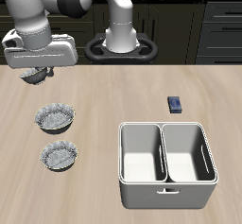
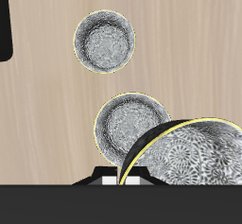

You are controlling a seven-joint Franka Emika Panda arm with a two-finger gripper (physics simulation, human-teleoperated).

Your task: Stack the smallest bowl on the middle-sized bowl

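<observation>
My gripper (image 1: 40, 74) is shut on the rim of the smallest bowl (image 1: 38, 75), a tiny grey fluted bowl, and holds it above the table near its back edge. In the wrist view this bowl (image 2: 194, 160) fills the space beside my gripper (image 2: 121, 178). The middle-sized bowl (image 1: 60, 156), pale inside, sits nearer the table's front edge; in the wrist view (image 2: 104, 41) it is the farther one. The largest, darker bowl (image 1: 55, 116) sits between it and my gripper, partly under the held bowl in the wrist view (image 2: 128, 124).
A white two-compartment caddy (image 1: 165, 185) stands near the front edge on the other side of the table. A small blue block (image 1: 175, 104) lies behind it. A black object (image 2: 4, 20) shows at the wrist view's edge.
</observation>
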